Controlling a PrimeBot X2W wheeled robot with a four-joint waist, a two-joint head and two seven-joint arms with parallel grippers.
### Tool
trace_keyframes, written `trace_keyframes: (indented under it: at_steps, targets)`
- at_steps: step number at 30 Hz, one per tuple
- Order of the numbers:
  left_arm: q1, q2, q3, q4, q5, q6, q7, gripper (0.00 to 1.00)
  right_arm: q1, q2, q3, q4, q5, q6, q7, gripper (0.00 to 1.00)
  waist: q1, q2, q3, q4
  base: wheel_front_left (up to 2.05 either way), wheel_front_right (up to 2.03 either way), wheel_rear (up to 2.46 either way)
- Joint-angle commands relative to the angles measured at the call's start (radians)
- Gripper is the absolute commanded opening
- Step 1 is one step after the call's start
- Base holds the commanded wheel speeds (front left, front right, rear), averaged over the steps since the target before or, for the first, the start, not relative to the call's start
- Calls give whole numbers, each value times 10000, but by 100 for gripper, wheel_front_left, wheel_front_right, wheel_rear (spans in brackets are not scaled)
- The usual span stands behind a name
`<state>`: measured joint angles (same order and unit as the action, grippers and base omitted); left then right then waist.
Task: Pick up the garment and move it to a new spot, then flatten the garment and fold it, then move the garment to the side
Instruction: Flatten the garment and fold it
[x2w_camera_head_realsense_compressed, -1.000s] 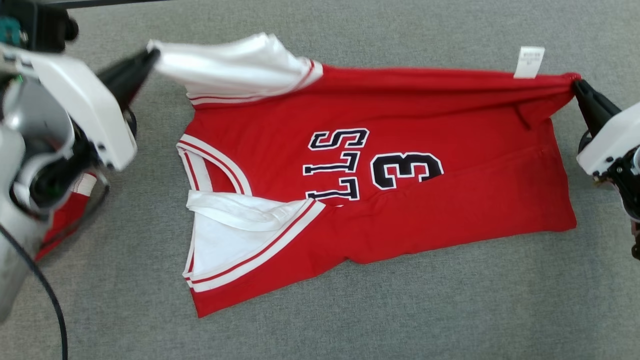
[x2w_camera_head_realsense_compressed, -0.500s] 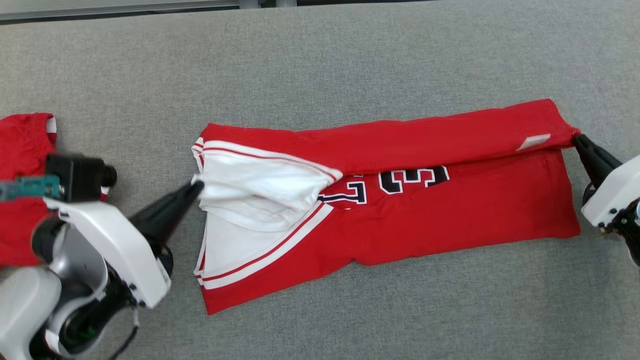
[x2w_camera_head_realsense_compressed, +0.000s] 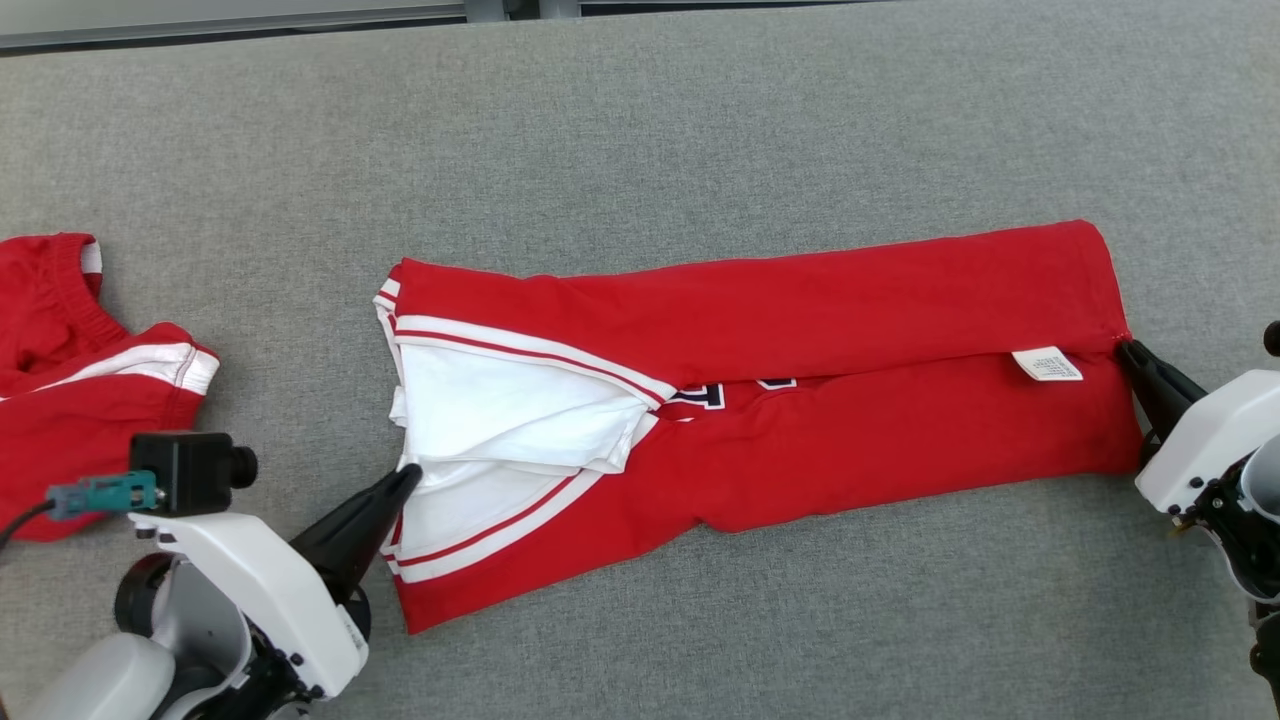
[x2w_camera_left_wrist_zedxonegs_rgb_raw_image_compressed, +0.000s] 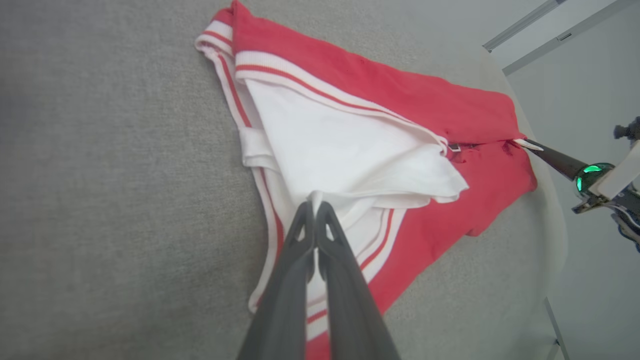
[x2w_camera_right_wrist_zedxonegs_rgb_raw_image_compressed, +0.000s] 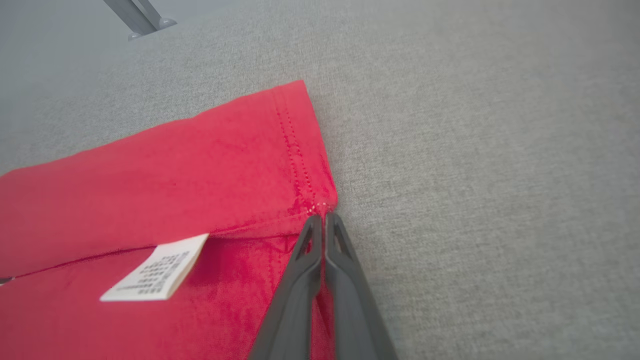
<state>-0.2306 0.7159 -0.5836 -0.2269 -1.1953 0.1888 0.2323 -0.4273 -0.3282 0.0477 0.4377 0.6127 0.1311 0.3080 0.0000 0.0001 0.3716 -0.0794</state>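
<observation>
1 garment (x2w_camera_head_realsense_compressed: 850, 300), long axis L-R; neck end left, hem right.

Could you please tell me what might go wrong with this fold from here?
1. The left pincer grips the bunched white panel; releasing may leave it creased.
2. The right pincer holds only the jersey hem corner; it might slip.
3. The other red garment lies near the left pincer and could snag.

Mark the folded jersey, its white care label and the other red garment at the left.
folded jersey (x2w_camera_head_realsense_compressed: 850, 300), head view, upper red flap.
care label (x2w_camera_head_realsense_compressed: 1047, 364), head view, its middle.
other red garment (x2w_camera_head_realsense_compressed: 70, 420), head view, red cloth below its white stripe.
</observation>
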Motion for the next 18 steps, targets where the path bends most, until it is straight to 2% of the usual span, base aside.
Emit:
trace_keyframes:
  at_steps: [1,2,3,4,8,13,18]
  targets:
    - [102,-121,-4,123,-69,-45,-109,0,73,18,-62,87,-62,-7,8,21,0,-1,-9,9,0,0,0]
    - [130,-235,-20,335,-104,-9,-169,0,67,74,-147,189,-101,-7,-61,48,0,-1,-24,22,0,0,0]
    - [163,-372,-43,502,-151,34,-223,49,48,129,-240,259,-176,-7,-182,100,0,-1,-51,34,0,0,0]
    - [155,-568,-32,650,-134,42,-379,100,27,184,-334,344,-249,-7,-335,100,0,-1,-95,46,0,0,0]
    - [213,-1141,60,1145,144,144,-1229,100,176,313,-500,508,-566,-6,-998,100,0,-1,-400,92,0,0,0]
    - [471,-1690,319,1890,1001,522,-2978,100,497,504,-630,258,-1252,-6,-2655,100,0,-1,-1051,96,0,0,0]
    - [734,-2244,518,2534,1654,834,-4443,100,1060,986,-240,-98,-1712,-6,-4182,100,0,-1,-1844,177,0,0,0]
